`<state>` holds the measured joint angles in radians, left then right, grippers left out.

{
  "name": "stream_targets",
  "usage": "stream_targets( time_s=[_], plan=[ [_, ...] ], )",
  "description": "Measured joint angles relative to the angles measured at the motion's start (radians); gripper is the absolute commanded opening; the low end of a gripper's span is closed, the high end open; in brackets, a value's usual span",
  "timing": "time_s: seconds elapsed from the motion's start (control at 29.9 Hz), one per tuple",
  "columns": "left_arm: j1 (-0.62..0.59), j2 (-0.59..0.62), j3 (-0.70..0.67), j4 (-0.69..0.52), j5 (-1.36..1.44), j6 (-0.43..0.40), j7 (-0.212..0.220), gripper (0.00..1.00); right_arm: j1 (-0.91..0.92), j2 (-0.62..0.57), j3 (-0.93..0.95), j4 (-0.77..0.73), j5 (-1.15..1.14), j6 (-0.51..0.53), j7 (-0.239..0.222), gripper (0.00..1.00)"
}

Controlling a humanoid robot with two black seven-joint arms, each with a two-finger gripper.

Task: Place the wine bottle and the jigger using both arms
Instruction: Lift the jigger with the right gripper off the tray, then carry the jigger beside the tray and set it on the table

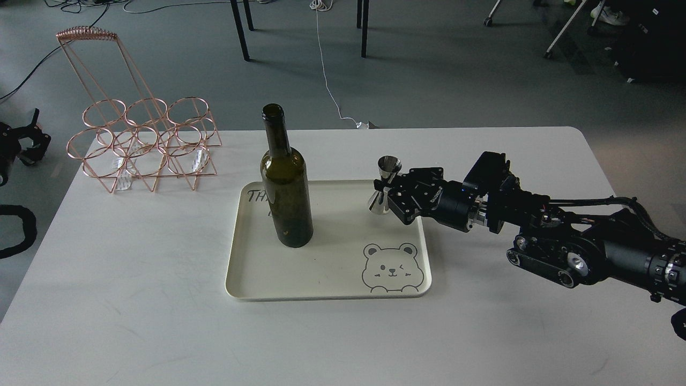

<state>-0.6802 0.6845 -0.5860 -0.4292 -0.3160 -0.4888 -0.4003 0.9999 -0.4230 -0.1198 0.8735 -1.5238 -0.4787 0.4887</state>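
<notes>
The wine bottle, dark olive green with a long neck, stands upright on the left half of a cream tray. The small shiny jigger hangs above the tray's far right corner, gripped at its waist. My right gripper is shut on the jigger, and its arm reaches in from the right edge. My left gripper is small and dark at the far left edge, off the table; its fingers cannot be told apart.
A copper wire bottle rack stands on the white table at the back left. The tray has a bear drawing near its front right corner. Chair and table legs stand on the floor behind.
</notes>
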Motion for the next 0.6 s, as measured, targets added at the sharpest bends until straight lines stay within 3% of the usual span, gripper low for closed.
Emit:
stream_targets(
  time_s=[0.27, 0.6],
  plan=[
    [0.000, 0.002, -0.001, -0.002, 0.000, 0.000, 0.000, 0.99, -0.092, -0.190, 0.123, 0.022, 0.031, -0.007, 0.000, 0.07],
    [0.001, -0.002, -0.002, -0.005, 0.000, 0.000, 0.000, 0.99, -0.325, -0.261, 0.173, -0.043, 0.234, -0.010, 0.000, 0.07]
  ],
)
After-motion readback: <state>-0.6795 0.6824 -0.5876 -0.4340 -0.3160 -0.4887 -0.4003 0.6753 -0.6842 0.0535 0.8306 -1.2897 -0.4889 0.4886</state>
